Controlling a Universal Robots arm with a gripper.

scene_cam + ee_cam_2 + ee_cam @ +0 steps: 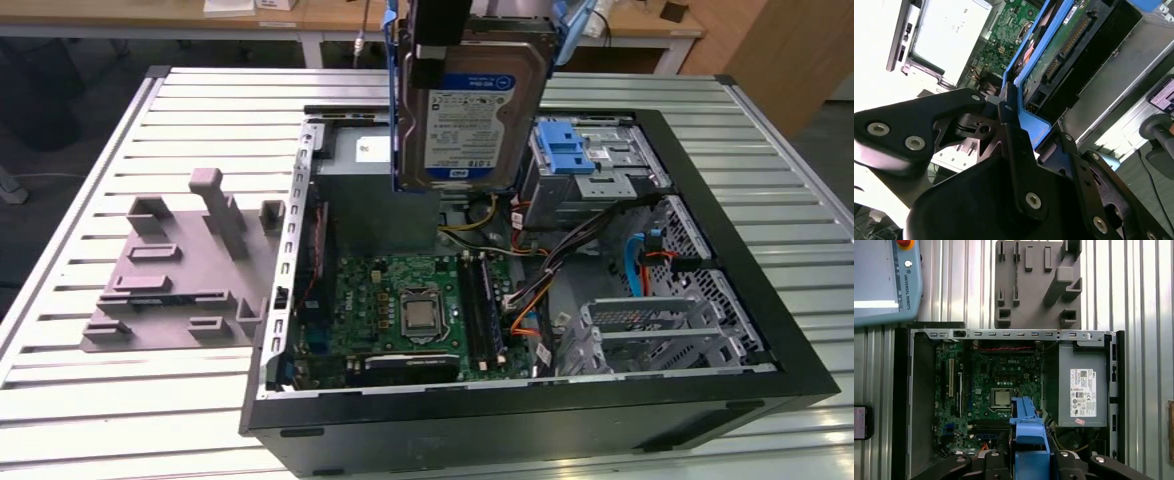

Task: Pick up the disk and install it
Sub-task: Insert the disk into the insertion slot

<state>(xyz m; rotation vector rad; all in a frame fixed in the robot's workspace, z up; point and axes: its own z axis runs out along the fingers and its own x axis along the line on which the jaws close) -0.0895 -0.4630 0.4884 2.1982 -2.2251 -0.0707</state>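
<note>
Exterior view, left to right: grey fixture plate (180,275) sits on the slatted counter (200,110). Next is the open case (534,410) lying flat, with the motherboard (407,310) exposed and the power-supply box (363,195) at the far end. The disk (474,110) hangs roughly upright above the case, label toward the camera, touching nothing in the case. It's held by its upper end in the hand (441,45). In the second wrist view the hand (1013,112) is pinching the blue carrier (1034,127) on both sides, with the disk's board side in view. In the first wrist view the carrier pokes out between the fingers (991,460), over the motherboard. Further right in the exterior view is the drive cage (577,150) with the blue latch, just beside the disk and lower. My read: pick is done, disk is airborne, install not started. Seating it calls for bringing the disk round to the bay's orientation and squaring the carrier to the cage. It also has to stay clear of the cable bundle (587,250). Can't tell from here how the bay opening faces.
</note>
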